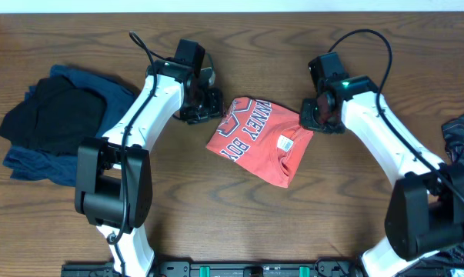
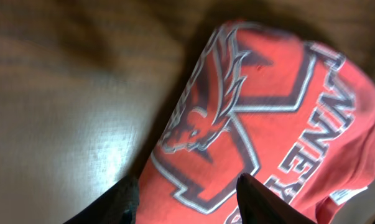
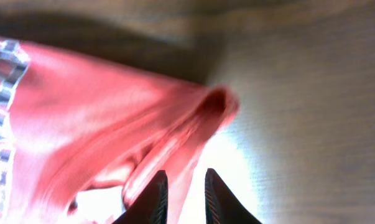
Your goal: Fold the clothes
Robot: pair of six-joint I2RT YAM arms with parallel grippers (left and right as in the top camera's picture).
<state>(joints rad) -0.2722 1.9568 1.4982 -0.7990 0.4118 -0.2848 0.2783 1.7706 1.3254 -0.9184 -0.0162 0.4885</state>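
the coral-red t-shirt lies folded into a rough rectangle near the middle of the brown wooden worktop, set at a slant, print side up, with a small white label showing toward its right side; the left arm reaches in from the left and ends at the shirt's upper left corner; the right arm reaches in from the right and ends at the upper right corner

in the left wrist view the left fingers stand spread well apart, low over the printed edge of the shirt, with flat cloth and a dark winged emblem showing in the space between them; nothing is pinched there

in the right wrist view the right fingers stand only slightly parted, with a bright strip showing in the narrow gap; a rolled red edge of the shirt runs down toward that gap and passes well below the left-hand finger, but the cloth does not look clamped

a heap of dark clothes, black over navy, sits at the left side of the worktop, well apart from the shirt; a dark patterned piece lies at the right edge, partly out of view
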